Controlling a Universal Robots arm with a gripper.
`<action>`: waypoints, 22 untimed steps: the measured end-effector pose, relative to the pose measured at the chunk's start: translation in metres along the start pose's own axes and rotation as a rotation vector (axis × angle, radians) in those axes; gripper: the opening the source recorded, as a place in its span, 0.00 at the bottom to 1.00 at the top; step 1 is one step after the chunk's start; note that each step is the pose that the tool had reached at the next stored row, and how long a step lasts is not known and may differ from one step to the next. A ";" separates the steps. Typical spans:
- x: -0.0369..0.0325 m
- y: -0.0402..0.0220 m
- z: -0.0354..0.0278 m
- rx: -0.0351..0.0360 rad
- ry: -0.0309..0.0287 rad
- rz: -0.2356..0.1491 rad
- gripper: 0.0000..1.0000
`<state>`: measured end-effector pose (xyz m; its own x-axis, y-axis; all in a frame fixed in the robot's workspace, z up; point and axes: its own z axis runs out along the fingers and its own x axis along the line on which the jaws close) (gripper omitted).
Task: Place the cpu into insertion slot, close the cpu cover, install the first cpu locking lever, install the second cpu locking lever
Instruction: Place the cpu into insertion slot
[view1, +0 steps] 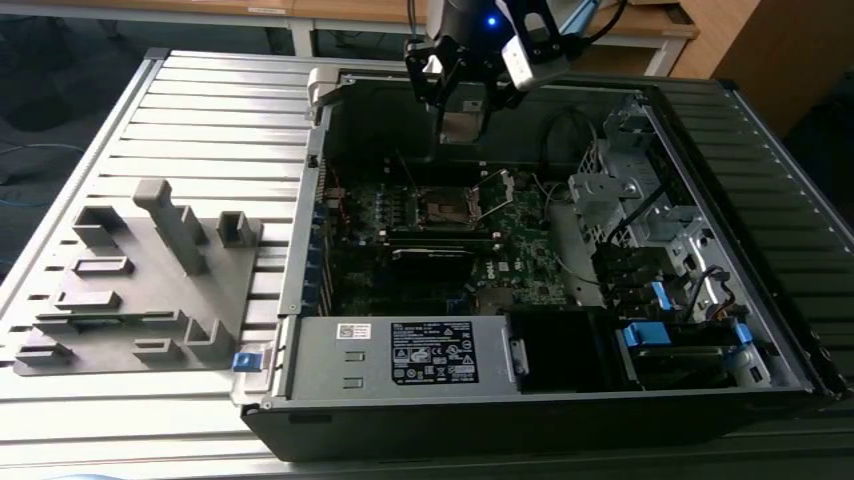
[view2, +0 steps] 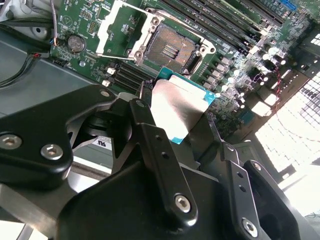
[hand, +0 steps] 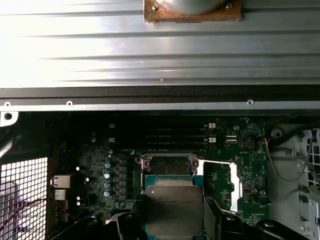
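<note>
Pincer (view2: 176, 117) clamped on the cpu (hand: 174, 210), held over the motherboard's (view2: 227, 35) insertion slot (view2: 170, 47). The cpu cover (hand: 235, 190) is folded open beside the slot.

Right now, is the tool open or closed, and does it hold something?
The tool: part open, holding the cpu.

In the first wrist view the cpu (hand: 174, 210) hides much of the insertion slot (hand: 167, 165) behind it.
</note>
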<state>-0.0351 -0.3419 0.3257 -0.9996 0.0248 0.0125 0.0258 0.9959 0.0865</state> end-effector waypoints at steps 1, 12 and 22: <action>0.0000 0.0000 0.0000 0.0002 0.0001 0.000 0.54; 0.0000 -0.0001 0.0011 0.0001 0.0001 0.000 0.54; 0.0000 -0.0003 0.0038 0.0002 0.0001 0.000 0.54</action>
<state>-0.0352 -0.3419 0.3219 -0.9996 0.0248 0.0126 0.0258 0.9959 0.0864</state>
